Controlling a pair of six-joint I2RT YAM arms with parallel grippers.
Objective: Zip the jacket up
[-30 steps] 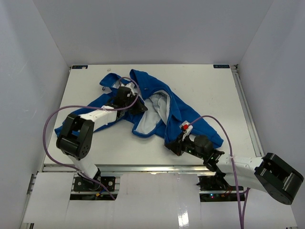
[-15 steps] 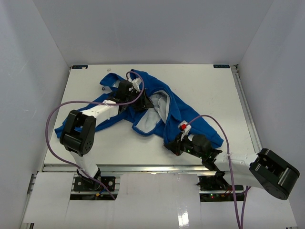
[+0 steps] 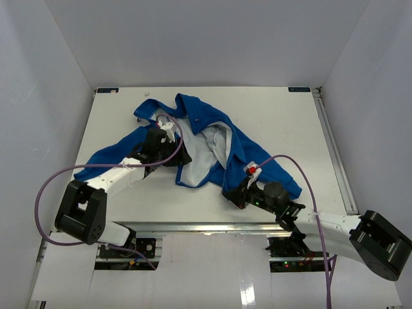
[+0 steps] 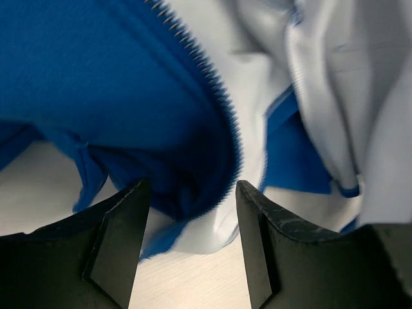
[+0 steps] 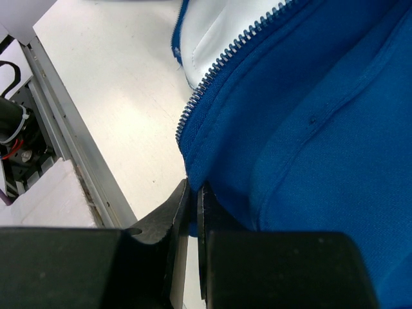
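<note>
Blue jacket (image 3: 239, 149) unzipped on counter (image 3: 290, 122); left hand (image 4: 191, 196) apart over zipper teeth (image 4: 215, 87); right hand (image 5: 192, 193) clamped on near hem.

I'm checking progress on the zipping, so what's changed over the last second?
The left gripper opened, apparently letting go of the jacket at its zipper edge, and pulled back toward its base. The right gripper stayed shut on the near hem. The jacket barely shifted and is still unzipped.

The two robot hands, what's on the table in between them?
The jacket, its pale lining showing, lies between the left gripper and right gripper; the top view shows it.
</note>
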